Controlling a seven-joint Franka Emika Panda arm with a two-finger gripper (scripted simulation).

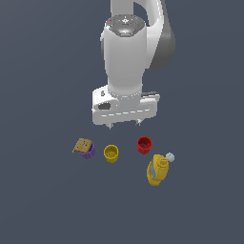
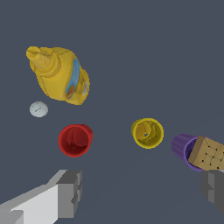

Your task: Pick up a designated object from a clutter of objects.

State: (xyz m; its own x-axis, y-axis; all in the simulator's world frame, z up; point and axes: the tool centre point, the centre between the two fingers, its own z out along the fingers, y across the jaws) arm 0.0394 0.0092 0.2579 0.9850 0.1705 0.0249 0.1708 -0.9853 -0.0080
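The gripper (image 1: 125,124) hangs wide open, holding nothing, above the surface's middle. Below it the yellow cup (image 1: 111,153) stands upright between the red cup (image 1: 143,145) and the purple cup (image 1: 87,151); mustard bottle (image 1: 157,170) beyond the red.

three cups (image 1: 111,153), one mustard bottle (image 1: 157,170), one tan block, one small white ball

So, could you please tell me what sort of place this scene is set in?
Most likely a bare simulated test scene, not a real room: the dark grey floor is featureless, and a small yellow cup, red cup and yellow mustard bottle sit loose under the open gripper.
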